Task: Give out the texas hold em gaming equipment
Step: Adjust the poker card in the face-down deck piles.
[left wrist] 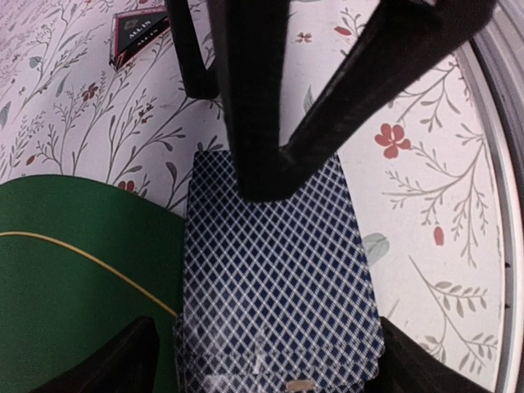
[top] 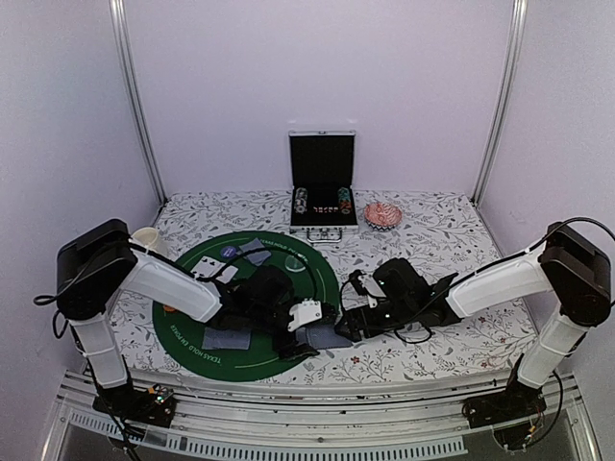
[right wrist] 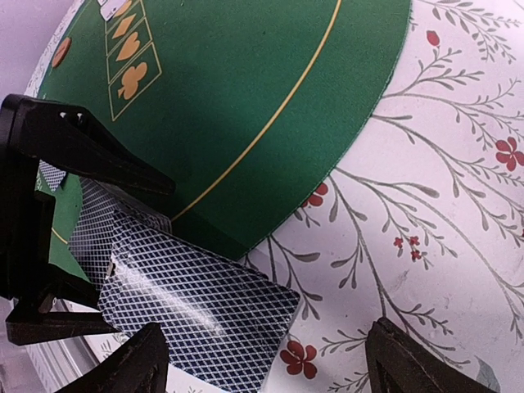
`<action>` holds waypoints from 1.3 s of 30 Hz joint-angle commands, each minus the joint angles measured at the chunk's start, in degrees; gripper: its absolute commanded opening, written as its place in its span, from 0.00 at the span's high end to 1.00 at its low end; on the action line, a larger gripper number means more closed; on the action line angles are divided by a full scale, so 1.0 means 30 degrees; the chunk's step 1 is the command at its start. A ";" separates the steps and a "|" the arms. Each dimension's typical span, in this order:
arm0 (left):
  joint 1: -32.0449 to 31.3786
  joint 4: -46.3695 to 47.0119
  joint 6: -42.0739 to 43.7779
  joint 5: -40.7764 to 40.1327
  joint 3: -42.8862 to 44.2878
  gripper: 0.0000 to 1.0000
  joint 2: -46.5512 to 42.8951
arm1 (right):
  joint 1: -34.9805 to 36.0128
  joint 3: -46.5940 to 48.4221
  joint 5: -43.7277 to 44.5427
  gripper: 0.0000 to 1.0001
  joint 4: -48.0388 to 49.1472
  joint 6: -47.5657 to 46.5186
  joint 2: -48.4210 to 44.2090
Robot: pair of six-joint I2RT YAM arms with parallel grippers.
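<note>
So, the left claw (left wrist: 268, 359) is closing on the cards (left wrist: 278, 278) back-up by their long edges, long axis pointing away toward the right claw (right wrist: 262, 364), which is spread wide.

Floral table (top: 452, 230): green mat (top: 184, 336), case (top: 323, 182)

Matt green felt mat (right wrist: 246, 90), smooth glossy cards (left wrist: 278, 278), smooth floral tablecloth (left wrist: 426, 205), metal-rimmed case (top: 322, 182)

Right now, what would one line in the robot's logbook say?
left jaws: closing on card stack | right jaws: open at the stack | place: near edge of green mat | chip case: open at back
</note>
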 commanded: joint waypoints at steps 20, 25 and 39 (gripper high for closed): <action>-0.0182 -0.0511 0.0218 0.0600 0.0473 0.38 0.0413 | -0.1159 -0.0845 -0.1273 0.15 0.0461 0.0959 -0.0567; -0.0154 0.0915 0.0164 0.0427 -0.0667 0.43 -0.0307 | -0.1737 -0.1598 -0.3133 0.15 0.1881 0.1287 -0.0705; -0.0160 0.2471 0.0346 -0.0059 -0.1989 0.45 -0.1055 | -0.2300 -0.1634 -0.5266 0.34 0.3614 0.1611 0.0737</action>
